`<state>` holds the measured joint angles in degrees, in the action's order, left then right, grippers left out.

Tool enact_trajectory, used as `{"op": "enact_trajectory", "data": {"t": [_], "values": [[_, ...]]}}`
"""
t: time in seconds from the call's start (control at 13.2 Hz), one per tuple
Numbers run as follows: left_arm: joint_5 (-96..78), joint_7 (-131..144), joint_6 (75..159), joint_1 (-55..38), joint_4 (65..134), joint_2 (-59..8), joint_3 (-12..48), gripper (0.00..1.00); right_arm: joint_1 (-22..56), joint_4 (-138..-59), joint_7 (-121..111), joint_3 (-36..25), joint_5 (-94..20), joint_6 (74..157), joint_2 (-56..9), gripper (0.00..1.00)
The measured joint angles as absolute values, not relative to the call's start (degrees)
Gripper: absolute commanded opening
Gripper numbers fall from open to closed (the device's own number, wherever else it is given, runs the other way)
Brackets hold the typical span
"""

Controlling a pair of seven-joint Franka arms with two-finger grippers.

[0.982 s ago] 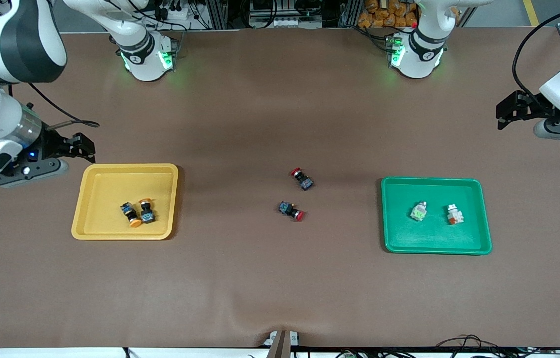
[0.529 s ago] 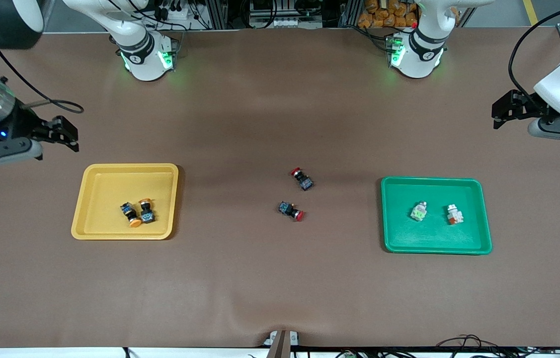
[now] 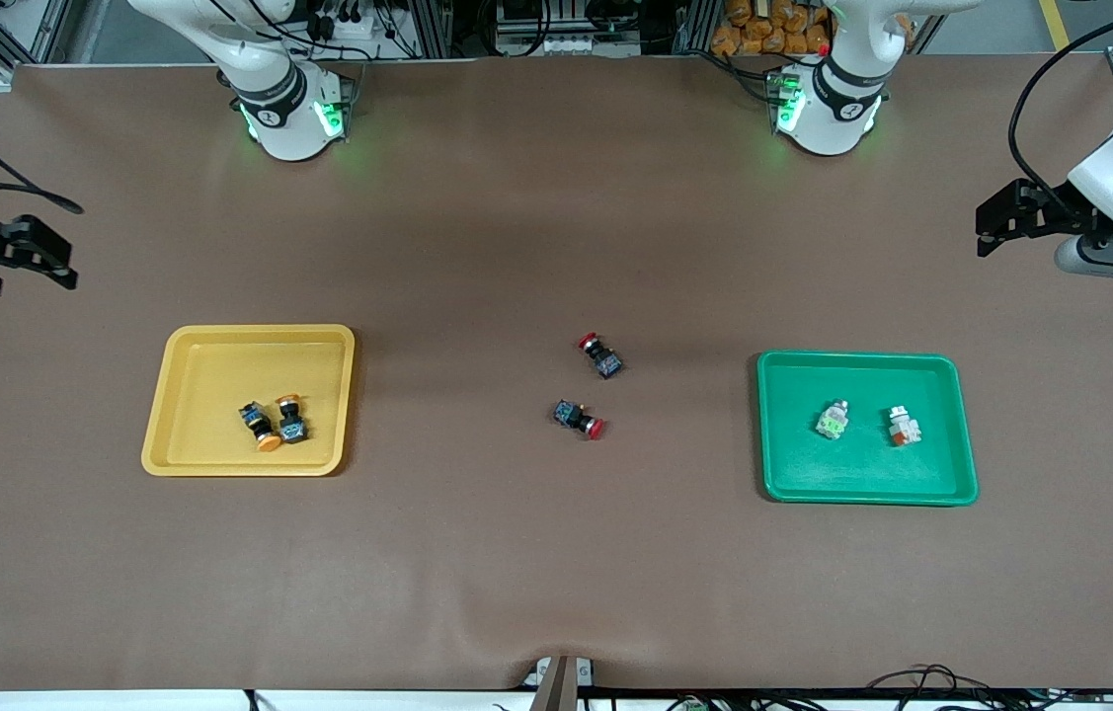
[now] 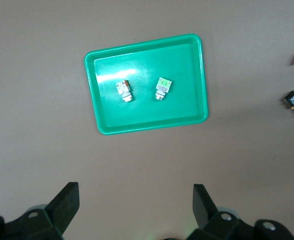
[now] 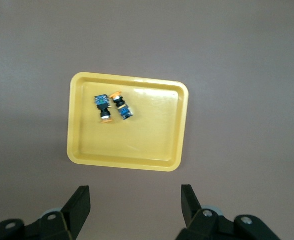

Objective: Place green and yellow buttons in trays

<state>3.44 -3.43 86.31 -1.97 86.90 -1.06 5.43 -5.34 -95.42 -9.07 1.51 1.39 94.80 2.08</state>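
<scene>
Two orange-capped buttons (image 3: pixel 261 426) (image 3: pixel 290 419) lie side by side in the yellow tray (image 3: pixel 210 370). Both whitish buttons (image 3: pixel 832 420) (image 3: pixel 903 426) lie apart in the green tray (image 3: pixel 862 469). My right gripper (image 3: pixel 28 269) hangs open and empty in the air at the right arm's end of the table; its wrist view looks down on the yellow tray (image 5: pixel 141 142) past the gripper (image 5: pixel 135 190). At the left arm's end, my left gripper (image 3: pixel 986 229) is open and empty in the air, and the green tray (image 4: pixel 147 115) shows past the gripper (image 4: pixel 135 189).
Two black-and-blue switches with red caps (image 3: pixel 600 355) (image 3: pixel 579 418) lie on the brown table between the trays. The arm bases (image 3: pixel 289 109) (image 3: pixel 828 104) stand along the table's edge farthest from the front camera.
My right gripper has drawn away from the yellow tray toward the right arm's end of the table. The left gripper has shifted only slightly. The buttons have not moved.
</scene>
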Motion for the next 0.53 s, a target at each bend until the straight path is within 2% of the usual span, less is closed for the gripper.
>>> {"op": "enact_trajectory", "data": {"t": [0.53], "values": [[3.4,-0.3,86.3,-1.5,87.0,-1.2,5.0,1.0,-5.6,-95.4,-9.1,2.0,1.4,94.6,2.5,0.82]]}}
